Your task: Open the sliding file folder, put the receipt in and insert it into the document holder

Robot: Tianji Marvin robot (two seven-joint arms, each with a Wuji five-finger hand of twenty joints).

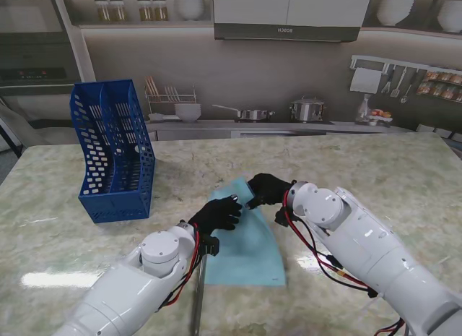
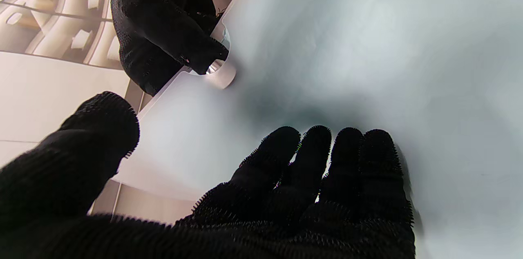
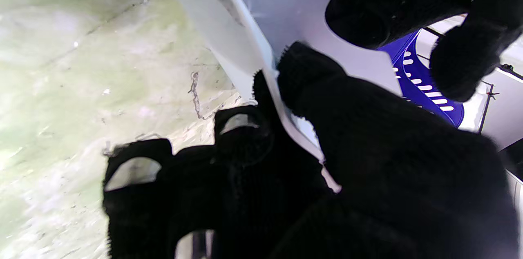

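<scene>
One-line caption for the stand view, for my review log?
Right hand pinches the blue folder's far edge while the left hand hovers open beside it, document holder waiting left.

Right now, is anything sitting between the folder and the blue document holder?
Nothing visible. The bare marble table lies between the light blue folder and the blue document holder to its left; both robot hands are at the folder.

The file folder is pale blue, the perforated document holder deep blue, the bench green-veined cream marble, the fingers black-gloved.
</scene>
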